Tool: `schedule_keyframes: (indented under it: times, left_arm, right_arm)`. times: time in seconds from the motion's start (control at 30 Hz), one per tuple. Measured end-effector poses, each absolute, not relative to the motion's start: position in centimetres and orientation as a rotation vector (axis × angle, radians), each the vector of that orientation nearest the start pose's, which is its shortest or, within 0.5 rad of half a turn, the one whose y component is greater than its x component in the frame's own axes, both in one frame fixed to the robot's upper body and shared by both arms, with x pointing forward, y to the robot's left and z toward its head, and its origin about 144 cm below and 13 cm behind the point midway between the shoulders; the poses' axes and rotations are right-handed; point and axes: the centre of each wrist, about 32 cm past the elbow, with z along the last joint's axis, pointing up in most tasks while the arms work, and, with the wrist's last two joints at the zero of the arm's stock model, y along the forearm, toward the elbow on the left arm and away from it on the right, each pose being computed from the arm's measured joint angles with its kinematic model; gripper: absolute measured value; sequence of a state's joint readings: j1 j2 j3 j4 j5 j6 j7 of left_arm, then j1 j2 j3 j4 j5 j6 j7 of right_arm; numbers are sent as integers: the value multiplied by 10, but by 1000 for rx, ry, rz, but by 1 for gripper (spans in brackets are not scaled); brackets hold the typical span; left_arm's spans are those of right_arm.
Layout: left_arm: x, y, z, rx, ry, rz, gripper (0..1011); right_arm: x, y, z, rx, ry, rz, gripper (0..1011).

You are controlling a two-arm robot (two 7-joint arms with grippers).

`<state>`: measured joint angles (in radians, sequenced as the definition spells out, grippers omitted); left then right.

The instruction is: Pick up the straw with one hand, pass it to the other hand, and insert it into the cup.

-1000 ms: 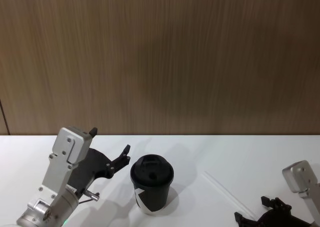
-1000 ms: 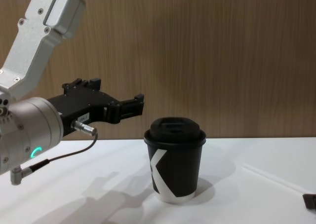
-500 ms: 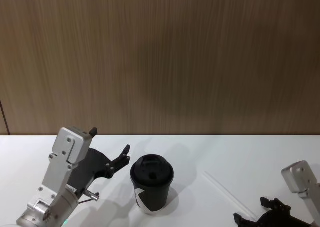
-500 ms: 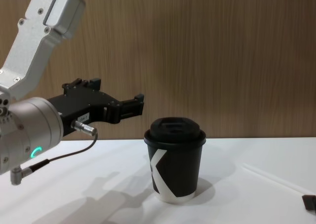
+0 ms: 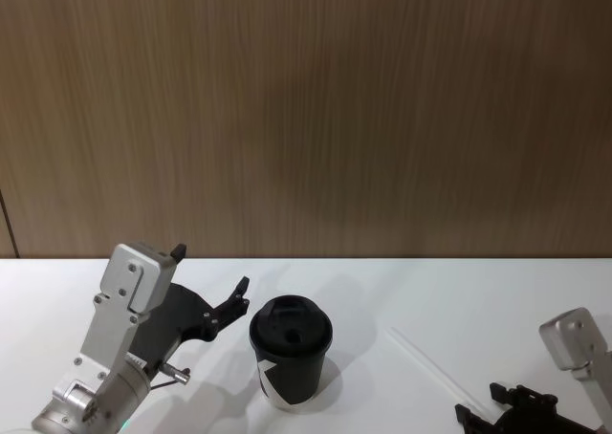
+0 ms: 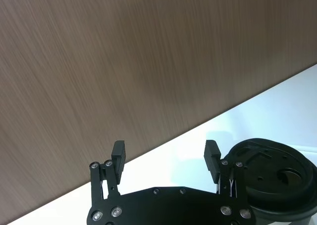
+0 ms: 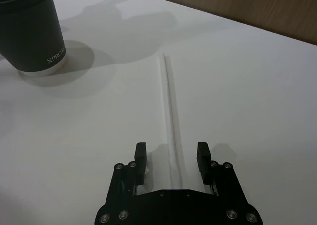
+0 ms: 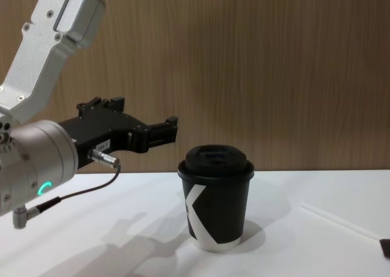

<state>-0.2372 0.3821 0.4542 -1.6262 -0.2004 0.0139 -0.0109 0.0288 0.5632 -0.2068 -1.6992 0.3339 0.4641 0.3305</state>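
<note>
The black cup (image 5: 291,351) with its domed lid stands upright on the white table, also seen in the chest view as cup (image 8: 216,207). To its right the thin white straw (image 5: 435,369) lies flat on the table. My right gripper (image 7: 171,153) is open and low over the straw (image 7: 171,101), whose near end runs between the two fingers. In the head view the right gripper (image 5: 512,403) is at the lower right edge. My left gripper (image 5: 210,268) hovers open and empty just left of the cup, level with its lid, with the cup (image 6: 267,180) beside one finger.
A wood-panelled wall (image 5: 306,119) closes off the back of the white table (image 5: 402,291). The left arm's silver wrist with its green ring (image 8: 42,188) and black cable hangs at the front left. Bare table lies between cup and straw.
In the head view the right gripper has partly closed over the straw's near end. The left gripper, cup and straw have not moved.
</note>
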Motion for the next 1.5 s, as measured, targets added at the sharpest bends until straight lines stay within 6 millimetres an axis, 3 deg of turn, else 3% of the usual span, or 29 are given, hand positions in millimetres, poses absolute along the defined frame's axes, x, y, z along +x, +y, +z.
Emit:
schedule_keyframes:
  times: [0.67, 1.0, 1.5]
  left_arm:
    - [492, 198, 1204, 61, -268, 1124, 1003]
    - [492, 198, 1204, 61, -268, 1124, 1003]
    - [492, 198, 1204, 61, -268, 1124, 1002]
  right_arm:
    - [455, -312, 1192, -493, 206, -995, 76]
    - [457, -311, 1191, -506, 208, -981, 6]
    - [459, -309, 1193, -499, 186, -1001, 0]
